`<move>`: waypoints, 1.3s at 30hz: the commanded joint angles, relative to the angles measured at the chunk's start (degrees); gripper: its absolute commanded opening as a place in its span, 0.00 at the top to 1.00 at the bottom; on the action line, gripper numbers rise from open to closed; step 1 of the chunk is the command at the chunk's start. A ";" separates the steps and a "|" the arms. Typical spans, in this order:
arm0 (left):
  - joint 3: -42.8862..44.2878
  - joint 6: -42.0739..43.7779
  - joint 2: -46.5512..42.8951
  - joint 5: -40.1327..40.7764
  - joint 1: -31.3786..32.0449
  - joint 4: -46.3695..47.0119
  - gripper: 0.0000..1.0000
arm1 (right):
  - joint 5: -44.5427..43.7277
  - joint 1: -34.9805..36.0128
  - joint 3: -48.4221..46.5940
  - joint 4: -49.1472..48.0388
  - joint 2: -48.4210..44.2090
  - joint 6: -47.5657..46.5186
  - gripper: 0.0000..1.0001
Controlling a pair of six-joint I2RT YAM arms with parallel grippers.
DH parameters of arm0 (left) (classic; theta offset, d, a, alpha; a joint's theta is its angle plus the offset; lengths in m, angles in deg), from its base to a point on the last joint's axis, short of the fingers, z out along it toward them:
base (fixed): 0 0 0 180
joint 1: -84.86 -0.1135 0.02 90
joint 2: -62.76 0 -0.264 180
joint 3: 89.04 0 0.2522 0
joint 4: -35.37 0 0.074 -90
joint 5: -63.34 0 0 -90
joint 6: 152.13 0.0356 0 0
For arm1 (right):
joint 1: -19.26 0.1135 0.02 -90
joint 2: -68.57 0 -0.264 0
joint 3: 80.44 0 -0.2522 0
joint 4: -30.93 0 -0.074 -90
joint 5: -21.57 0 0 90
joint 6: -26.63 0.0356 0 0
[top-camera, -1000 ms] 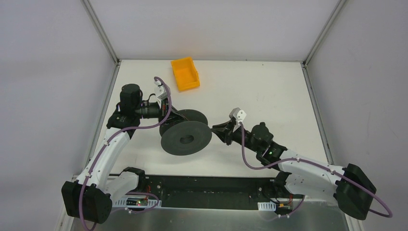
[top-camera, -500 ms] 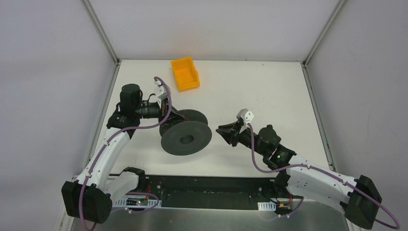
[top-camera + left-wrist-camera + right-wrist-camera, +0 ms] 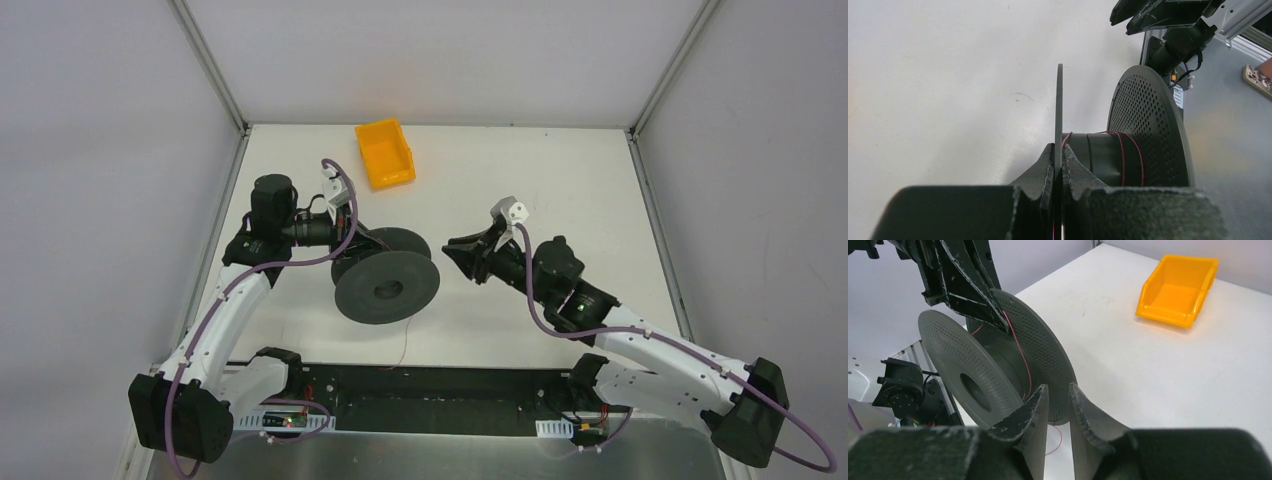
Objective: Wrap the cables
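**Top external view: spool pinched on the left, right jaws slack beside it**

The top external camera shows a dark grey spool (image 3: 385, 287) held tilted above the white table (image 3: 570, 180), with the left gripper (image 3: 352, 238) at its far flange. In the left wrist view that gripper (image 3: 1058, 148) is clenched on the thin edge of the flange, one finger pressed to each face. Past it the hub carries a few turns of the cable (image 3: 1122, 152) – a hair-thin reddish wire – lying against the perforated second flange.

The right gripper (image 3: 452, 252) hangs just to the right of the spool, pointing at it, not touching. From its own wrist camera the right gripper (image 3: 1058, 388) has its fingers parted, with a bare gap between them and nothing grasped. The cable (image 3: 1020, 357) runs down the face of the farther flange and slips out of sight behind one fingertip; a loose curl lies on the table below. From above, a faint strand of it (image 3: 404, 351) trails off the spool toward the near edge.

An orange bin (image 3: 385, 153) sits well apart at the back of the table.
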 commanded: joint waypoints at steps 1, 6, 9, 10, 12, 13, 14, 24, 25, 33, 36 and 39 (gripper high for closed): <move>2.24 -0.03 -0.67 -0.88 -0.72 1.81 1.00 | -0.15 -0.03 2.45 -1.02 -0.35 4.10 0.76; 4.28 -7.84 3.11 4.92 -1.96 0.98 1.00 | -0.78 0.16 10.74 -5.17 -5.10 5.48 0.76; 4.89 -13.51 5.76 8.66 -3.53 0.79 1.00 | 0.91 1.57 14.34 -5.62 -7.29 0.38 0.76; 4.83 -14.54 6.31 9.79 -3.63 0.81 1.00 | 1.78 2.41 14.81 -4.93 -7.52 -1.83 0.76; 4.49 -15.64 6.97 11.15 -3.71 0.83 1.00 | 3.48 5.01 14.52 -1.48 -7.28 -7.76 0.76; 4.39 -16.05 7.29 11.49 -3.71 0.84 1.00 | 3.50 6.95 14.05 0.70 -6.77 -10.45 0.76; 4.22 -16.54 7.54 12.05 -3.65 0.81 1.00 | 3.46 9.01 13.31 3.13 -6.03 -13.94 0.76; 5.52 -21.42 10.19 19.72 -4.13 -3.27 1.00 | 5.90 22.19 5.29 16.04 9.42 -41.08 0.67; 5.52 -21.83 10.26 20.62 -4.14 -3.69 1.00 | 5.95 22.57 4.12 16.38 11.48 -42.71 0.67; 5.36 -24.26 11.31 25.21 -4.28 -6.30 1.00 | 9.92 22.97 -5.72 21.73 26.10 -53.86 0.64; 5.47 -24.88 11.87 27.28 -4.41 -7.13 1.00 | 13.41 22.93 -10.33 26.65 30.13 -55.70 0.63; 5.50 -25.62 12.62 28.18 -4.45 -7.40 1.00 | 15.43 22.92 -12.42 29.21 32.98 -56.95 0.62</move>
